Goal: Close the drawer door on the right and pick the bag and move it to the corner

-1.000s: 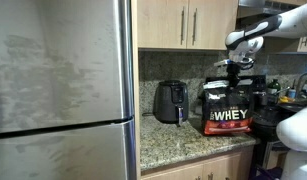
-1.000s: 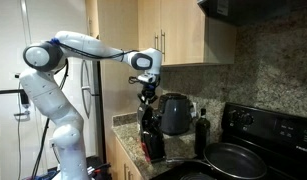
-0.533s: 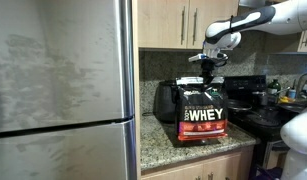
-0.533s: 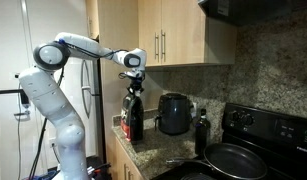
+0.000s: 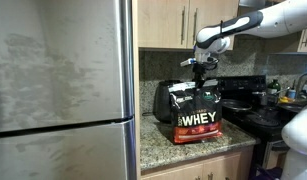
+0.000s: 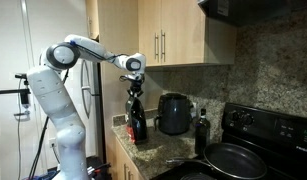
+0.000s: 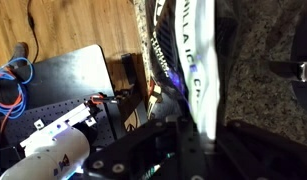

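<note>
The tall black WHEY bag with a red bottom band (image 5: 197,112) stands upright over the speckled tan granite tabletop (image 5: 158,152), just in front of the rounded black air fryer (image 5: 163,100). It is short of the granite corner (image 5: 145,120) beside the stainless steel fridge (image 5: 63,90). The claw (image 5: 201,68) is clamped on the bag's top edge. Above, the light-tan wooden cabinet door (image 5: 213,15), which has a slim silver handle, sits flush and closed.

Black bag (image 5: 197,112) with red bottom band and white lettering at frame centre, black air fryer (image 5: 164,100) behind, speckled tan granite countertop (image 5: 158,141) below, light-tan cabinet door (image 5: 208,12) above, grey fridge (image 5: 58,90) at left.
</note>
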You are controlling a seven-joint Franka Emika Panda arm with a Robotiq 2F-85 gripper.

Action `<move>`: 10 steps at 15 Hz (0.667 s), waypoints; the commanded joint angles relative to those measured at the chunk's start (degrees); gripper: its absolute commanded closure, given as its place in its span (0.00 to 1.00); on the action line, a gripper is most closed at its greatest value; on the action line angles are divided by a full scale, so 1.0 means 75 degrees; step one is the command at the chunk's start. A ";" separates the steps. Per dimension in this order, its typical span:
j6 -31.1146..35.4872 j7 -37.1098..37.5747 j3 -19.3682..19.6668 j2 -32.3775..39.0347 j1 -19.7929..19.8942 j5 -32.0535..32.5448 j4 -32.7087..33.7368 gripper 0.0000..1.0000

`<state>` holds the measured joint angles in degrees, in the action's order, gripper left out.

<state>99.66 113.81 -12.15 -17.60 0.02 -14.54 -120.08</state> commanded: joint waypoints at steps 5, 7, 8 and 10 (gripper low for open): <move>0.0625 0.4112 -0.0559 0.1933 -0.0859 0.0033 0.2699 1.00; 0.0831 0.3803 -0.0426 0.1751 -0.1061 0.0033 0.1876 0.98; 0.0826 0.3960 -0.0421 0.1894 -0.1097 0.0034 0.2101 0.98; 0.0820 0.4013 -0.0393 0.2014 -0.1101 0.0042 0.2280 0.98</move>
<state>106.01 143.76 -16.80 -2.60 -6.46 -14.37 -103.22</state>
